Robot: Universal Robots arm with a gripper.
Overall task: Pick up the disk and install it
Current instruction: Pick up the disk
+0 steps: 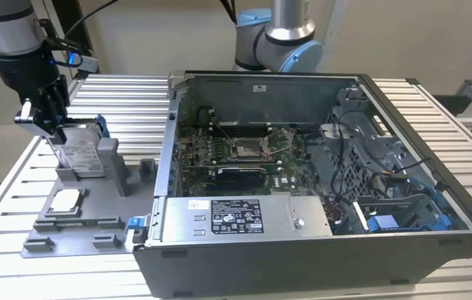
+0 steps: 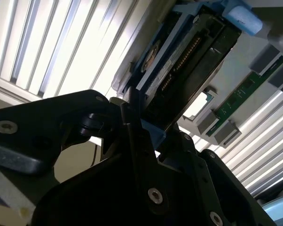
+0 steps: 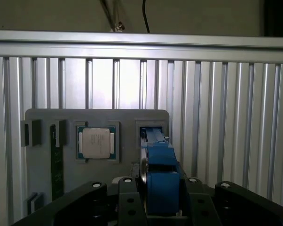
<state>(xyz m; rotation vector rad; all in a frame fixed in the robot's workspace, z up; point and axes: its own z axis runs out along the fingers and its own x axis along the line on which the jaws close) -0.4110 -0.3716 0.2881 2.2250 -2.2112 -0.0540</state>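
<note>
The black gripper (image 1: 45,125), clamped on the upright silver-grey, blue-bracketed disk (image 1: 81,151), should draw it straight up from the grey fixture plate's (image 1: 85,220) edge slot.

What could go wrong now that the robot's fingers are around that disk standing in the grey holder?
The fingers seem to grip the flat silver-grey rectangular disk only by its blue plastic bracket, near the top edge, so it might tilt or slip if lifted. It stands in a slot of the grey plastic holder, close to a small square silver chip; a skewed pull could jam it or jolt the chip.
</note>
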